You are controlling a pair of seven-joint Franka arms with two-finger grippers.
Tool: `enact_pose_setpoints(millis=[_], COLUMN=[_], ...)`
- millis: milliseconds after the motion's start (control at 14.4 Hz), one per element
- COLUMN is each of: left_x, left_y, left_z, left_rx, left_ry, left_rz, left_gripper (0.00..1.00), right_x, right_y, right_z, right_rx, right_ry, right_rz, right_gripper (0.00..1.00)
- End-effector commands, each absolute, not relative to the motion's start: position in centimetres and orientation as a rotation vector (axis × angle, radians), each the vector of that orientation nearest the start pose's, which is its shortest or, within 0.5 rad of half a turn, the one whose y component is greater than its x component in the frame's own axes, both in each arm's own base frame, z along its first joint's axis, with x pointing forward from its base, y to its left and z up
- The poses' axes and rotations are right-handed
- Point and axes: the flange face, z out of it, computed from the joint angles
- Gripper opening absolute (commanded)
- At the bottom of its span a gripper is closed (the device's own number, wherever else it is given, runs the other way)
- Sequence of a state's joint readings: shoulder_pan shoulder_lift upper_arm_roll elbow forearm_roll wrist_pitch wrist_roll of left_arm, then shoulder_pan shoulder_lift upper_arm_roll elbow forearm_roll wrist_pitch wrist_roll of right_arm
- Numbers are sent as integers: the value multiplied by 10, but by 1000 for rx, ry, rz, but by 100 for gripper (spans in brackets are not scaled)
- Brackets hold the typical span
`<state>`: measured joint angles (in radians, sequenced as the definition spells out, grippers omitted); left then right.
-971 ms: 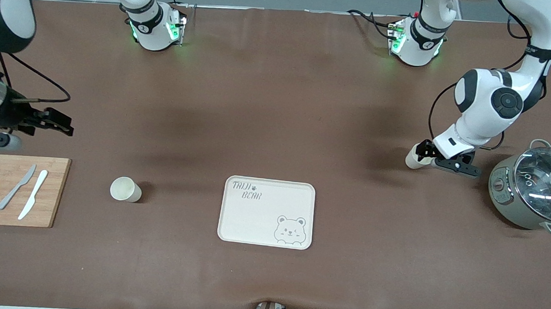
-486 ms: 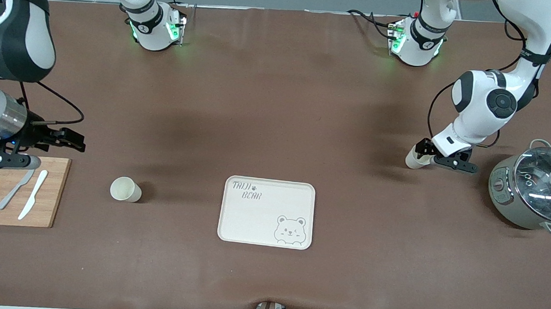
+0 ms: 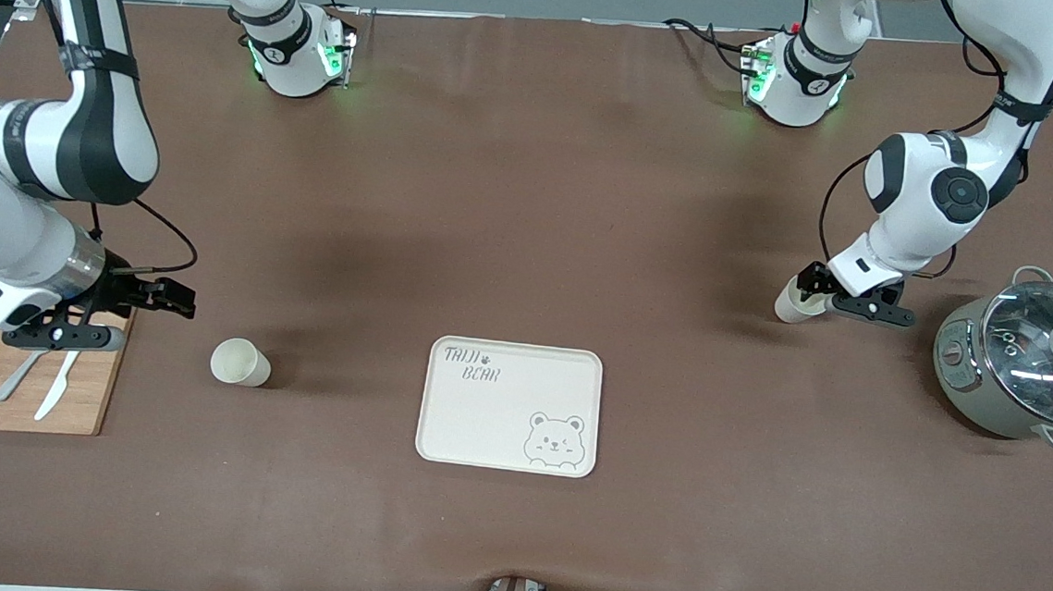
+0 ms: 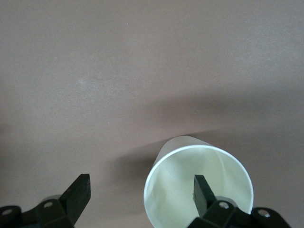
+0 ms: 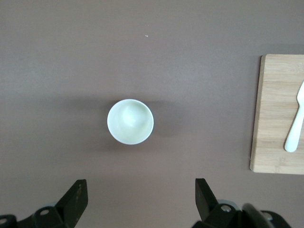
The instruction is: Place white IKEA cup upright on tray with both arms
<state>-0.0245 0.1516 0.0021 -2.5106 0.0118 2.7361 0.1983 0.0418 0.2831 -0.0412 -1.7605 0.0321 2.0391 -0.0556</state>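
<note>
Tray [image 3: 490,413] lettering — "TAIJI BEAR".

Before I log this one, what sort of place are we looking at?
Probably a robot lab bench staged as a kitchen: two arms bolted to a brown-covered table, with a cooking pot, a cutting board and a bear tray laid out.

Front cam: high, facing the arm bases, whole table around the tray [image 3: 509,406]. Right wrist cam: top-down, shares upright cup [image 5: 130,121] and cutting board [image 5: 278,114] with front. Left wrist cam: close on second cup [image 4: 197,187].
</note>
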Motion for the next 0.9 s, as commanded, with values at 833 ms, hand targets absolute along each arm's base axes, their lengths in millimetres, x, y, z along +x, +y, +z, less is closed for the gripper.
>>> enact_pose_setpoints(millis=[833], left_x=[482], left_y=[-18], left_z=[234], left_rx=[-3103], left_ry=[324], left_rz=[-210], left_gripper=[0], right_x=[666], right_y=[-3], right_z=[317], right_rx=[-3146], right_ry=[-62], right_rz=[-135], right_gripper=[100])
